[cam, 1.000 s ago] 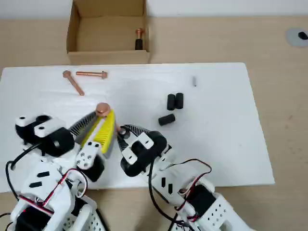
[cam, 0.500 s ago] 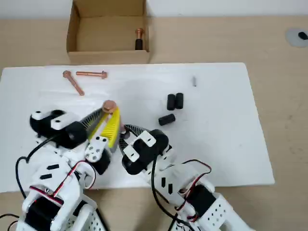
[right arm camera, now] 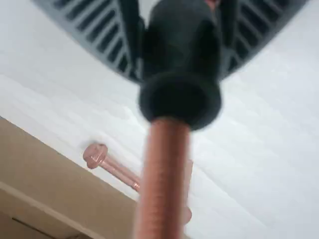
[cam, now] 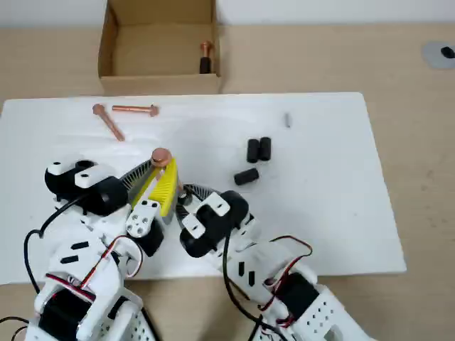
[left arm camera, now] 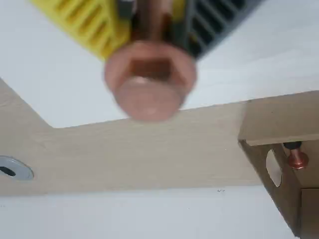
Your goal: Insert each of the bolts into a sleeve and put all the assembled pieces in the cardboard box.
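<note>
**Left wrist view.** My left pincer is gripping a copper bolt by the shaft, just under the head. The yellow finger is pressing one side and the grey finger the other. The cardboard box is standing well beyond the bolt. An assembled piece is showing inside it.

**Right wrist view.** My right pincer is clamping a black sleeve between its grey fingers. The bolt's threaded shaft is meeting the sleeve's flared end; how deep it is sitting, I cannot tell. Two loose bolts are lying on the white mat, on the box side of the sleeve.

**High view.** Both pincers are meeting tip to tip over the mat, well in front of the box, with the bolt head on the side nearer the box. The loose bolts are lying close to the box's front wall. Three loose sleeves are sitting farther from the box, out past the front corner nearest the assembled piece.
</note>
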`<state>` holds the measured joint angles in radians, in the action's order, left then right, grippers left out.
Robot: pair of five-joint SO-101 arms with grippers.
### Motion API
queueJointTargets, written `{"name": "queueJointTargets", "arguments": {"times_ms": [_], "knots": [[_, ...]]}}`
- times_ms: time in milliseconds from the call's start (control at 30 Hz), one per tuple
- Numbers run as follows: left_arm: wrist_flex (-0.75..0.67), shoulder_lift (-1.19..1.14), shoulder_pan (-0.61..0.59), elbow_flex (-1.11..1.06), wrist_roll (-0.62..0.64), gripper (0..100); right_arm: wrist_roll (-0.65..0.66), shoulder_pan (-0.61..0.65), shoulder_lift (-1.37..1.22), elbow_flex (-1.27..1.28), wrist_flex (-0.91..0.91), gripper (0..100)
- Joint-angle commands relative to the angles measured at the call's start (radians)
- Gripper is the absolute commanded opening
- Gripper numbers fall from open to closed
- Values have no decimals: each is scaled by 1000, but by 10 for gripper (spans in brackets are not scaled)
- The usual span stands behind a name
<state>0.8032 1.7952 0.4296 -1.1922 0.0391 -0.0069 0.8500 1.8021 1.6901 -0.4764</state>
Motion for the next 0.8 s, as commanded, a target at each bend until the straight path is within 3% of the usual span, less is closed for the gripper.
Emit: {"name": "queueJointTargets", "arguments": {"times_ms": [0,367,767], "knots": [[-17,1,-9,2,9,6,-11,-19,182,-25,21,9],[-14,-1,-9,9,11,6,-11,-19,179,-24,20,9],[81,1,-8,60,12,6,-9,-19,177,-24,20,9]]}}
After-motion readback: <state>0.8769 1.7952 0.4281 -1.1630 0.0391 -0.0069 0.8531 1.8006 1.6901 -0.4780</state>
